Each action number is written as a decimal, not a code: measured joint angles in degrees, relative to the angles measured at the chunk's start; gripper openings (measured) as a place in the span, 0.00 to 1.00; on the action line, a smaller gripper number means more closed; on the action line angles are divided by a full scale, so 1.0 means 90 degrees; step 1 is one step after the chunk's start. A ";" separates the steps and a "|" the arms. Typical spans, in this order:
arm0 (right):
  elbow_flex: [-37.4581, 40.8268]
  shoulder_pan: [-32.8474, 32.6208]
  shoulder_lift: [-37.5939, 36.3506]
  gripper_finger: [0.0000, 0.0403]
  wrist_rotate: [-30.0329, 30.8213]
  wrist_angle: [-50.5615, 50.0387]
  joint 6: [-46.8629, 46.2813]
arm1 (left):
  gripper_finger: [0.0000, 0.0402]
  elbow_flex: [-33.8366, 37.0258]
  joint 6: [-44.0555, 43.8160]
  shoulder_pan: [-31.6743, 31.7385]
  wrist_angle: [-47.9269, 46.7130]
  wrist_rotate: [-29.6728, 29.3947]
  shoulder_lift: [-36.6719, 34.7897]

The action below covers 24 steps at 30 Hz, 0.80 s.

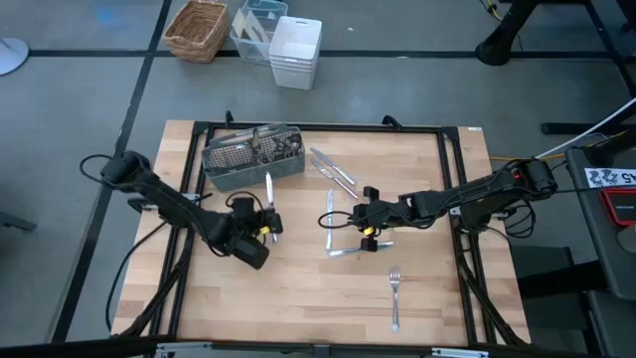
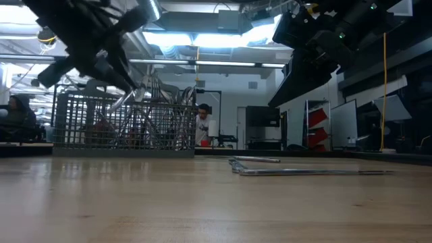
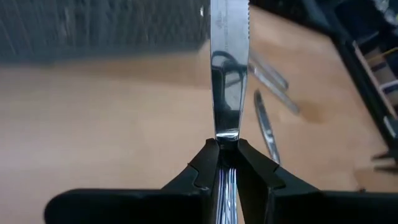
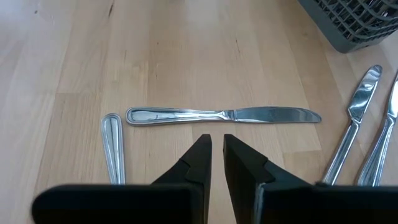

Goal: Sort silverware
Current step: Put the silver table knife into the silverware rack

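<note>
Beyond your light wooden counter (image 1: pixel 298 288) you have a grey floor (image 1: pixel 89 89) crossed by dark lines, with a wicker basket (image 1: pixel 196 29) and a white ribbed bin (image 1: pixel 295 52) standing on it near the counter's far edge. Looking level across, you see bright ceiling lights (image 2: pixel 202 39), a person (image 2: pixel 201 127) standing far back, and dark cabinets (image 2: pixel 262 127) against a pale wall.
</note>
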<state>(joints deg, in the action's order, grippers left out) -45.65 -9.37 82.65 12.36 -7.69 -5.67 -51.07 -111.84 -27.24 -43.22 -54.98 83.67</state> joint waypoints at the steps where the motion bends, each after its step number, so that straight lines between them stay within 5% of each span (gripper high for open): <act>1: 0.0000 0.0000 0.0000 0.12 0.0000 0.0000 0.0001 | 0.07 -0.0001 0.0050 0.0041 -0.0112 -0.0089 -0.0112; 24: -0.0002 0.0002 0.0000 0.12 0.0002 -0.0021 0.0002 | 0.08 -0.0002 0.3836 0.1652 -0.0489 -0.1352 -0.3129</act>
<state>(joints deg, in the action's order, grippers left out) -45.66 -9.35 82.65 12.38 -7.88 -5.65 -51.09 -77.31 -12.38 -47.63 -67.16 55.51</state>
